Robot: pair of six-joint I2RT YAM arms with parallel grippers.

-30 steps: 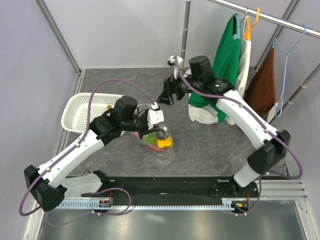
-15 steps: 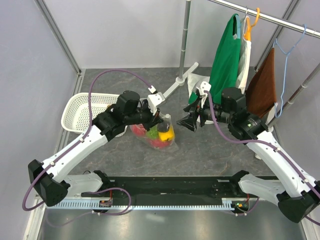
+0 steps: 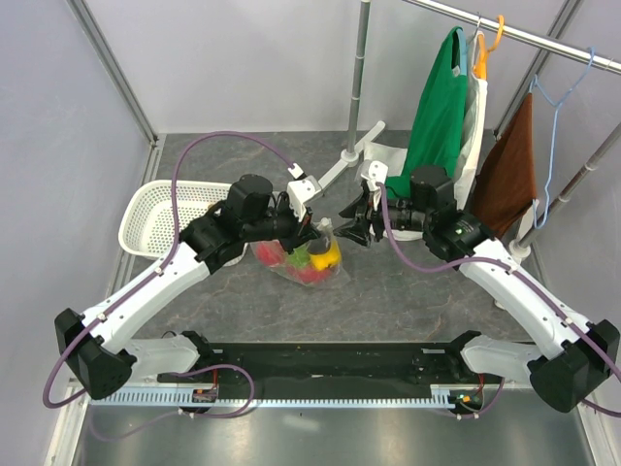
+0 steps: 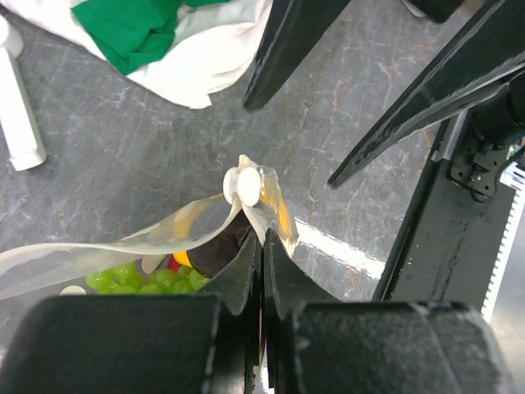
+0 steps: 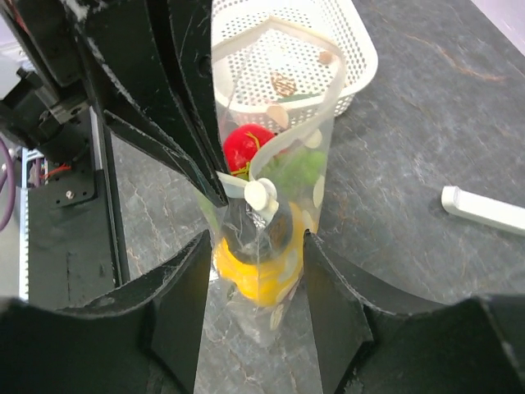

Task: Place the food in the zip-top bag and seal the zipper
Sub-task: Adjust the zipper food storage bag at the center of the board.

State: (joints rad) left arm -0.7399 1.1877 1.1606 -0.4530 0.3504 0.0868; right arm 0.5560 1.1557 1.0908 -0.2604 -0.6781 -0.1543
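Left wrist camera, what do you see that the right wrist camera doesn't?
Only the left wrist view shows the crumpled green and white cloth. Only the right wrist view shows the white perforated plastic basket, standing behind the bag. Both views show the clear dotted plastic bag with toy food inside, and its small white slider tab.

White basket (image 3: 146, 228) far L; green shirt (image 3: 437, 107) hung on rack (image 3: 361, 68) R.
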